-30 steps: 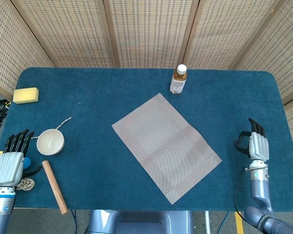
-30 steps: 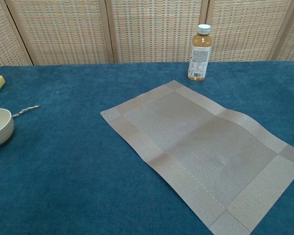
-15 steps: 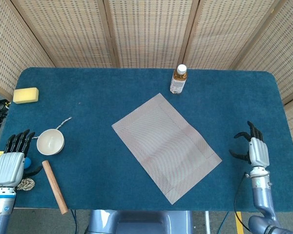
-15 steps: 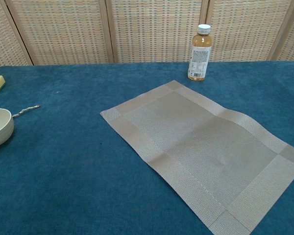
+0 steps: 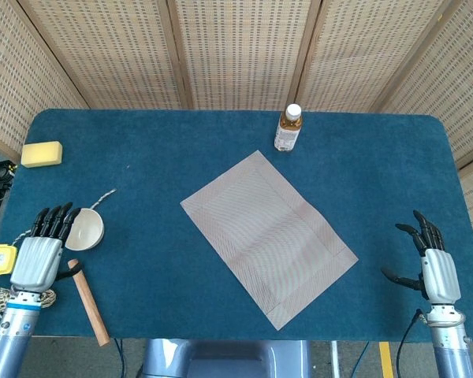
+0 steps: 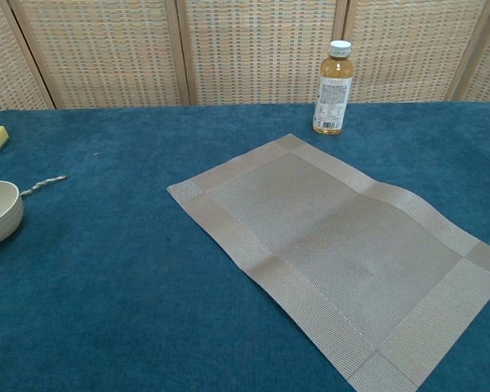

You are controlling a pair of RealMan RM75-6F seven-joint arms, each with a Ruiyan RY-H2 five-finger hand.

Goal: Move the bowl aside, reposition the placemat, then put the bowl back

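one empty bowl, one placemat, one part-full bottle; left hand and right hand both released, fingers spread.

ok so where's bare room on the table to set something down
Bare cloth lies between the bowl and the placemat, and between the placemat and the right robot hand. It is crowded at the left edge: left robot hand, bowl, wooden stick.
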